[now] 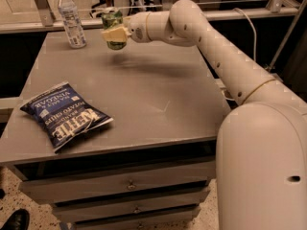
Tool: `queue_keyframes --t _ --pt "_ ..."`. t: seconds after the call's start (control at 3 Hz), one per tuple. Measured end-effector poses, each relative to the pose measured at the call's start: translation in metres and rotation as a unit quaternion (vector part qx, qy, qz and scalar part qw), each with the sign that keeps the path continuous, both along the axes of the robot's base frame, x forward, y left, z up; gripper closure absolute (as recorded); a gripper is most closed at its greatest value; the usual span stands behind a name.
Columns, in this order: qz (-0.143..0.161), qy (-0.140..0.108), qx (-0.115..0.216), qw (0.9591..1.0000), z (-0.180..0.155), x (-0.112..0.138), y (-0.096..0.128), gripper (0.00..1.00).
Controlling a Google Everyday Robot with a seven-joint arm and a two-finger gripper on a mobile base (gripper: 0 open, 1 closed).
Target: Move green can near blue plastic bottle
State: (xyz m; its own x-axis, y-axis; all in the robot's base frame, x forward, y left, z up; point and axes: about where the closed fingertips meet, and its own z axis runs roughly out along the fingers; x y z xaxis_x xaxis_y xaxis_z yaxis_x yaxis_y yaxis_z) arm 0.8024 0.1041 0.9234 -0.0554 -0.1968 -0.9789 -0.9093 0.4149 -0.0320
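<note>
The green can is held in my gripper, lifted above the far part of the grey table. The gripper's pale fingers are shut around the can's lower half. The blue plastic bottle, clear with a white cap and a pale label, stands upright at the table's far left corner. The can is a short way to the right of the bottle, apart from it, and casts a shadow on the tabletop below.
A dark blue chip bag lies flat near the table's front left. The table has drawers under it. My white arm reaches in from the right. A rail runs behind the table.
</note>
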Motion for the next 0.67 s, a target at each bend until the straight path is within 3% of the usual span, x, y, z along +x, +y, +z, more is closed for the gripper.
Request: queue_keyframes --t 0.67 --pt "0.022 0.001 -0.038 0.9990 -0.020 0.015 0.055 1.00"
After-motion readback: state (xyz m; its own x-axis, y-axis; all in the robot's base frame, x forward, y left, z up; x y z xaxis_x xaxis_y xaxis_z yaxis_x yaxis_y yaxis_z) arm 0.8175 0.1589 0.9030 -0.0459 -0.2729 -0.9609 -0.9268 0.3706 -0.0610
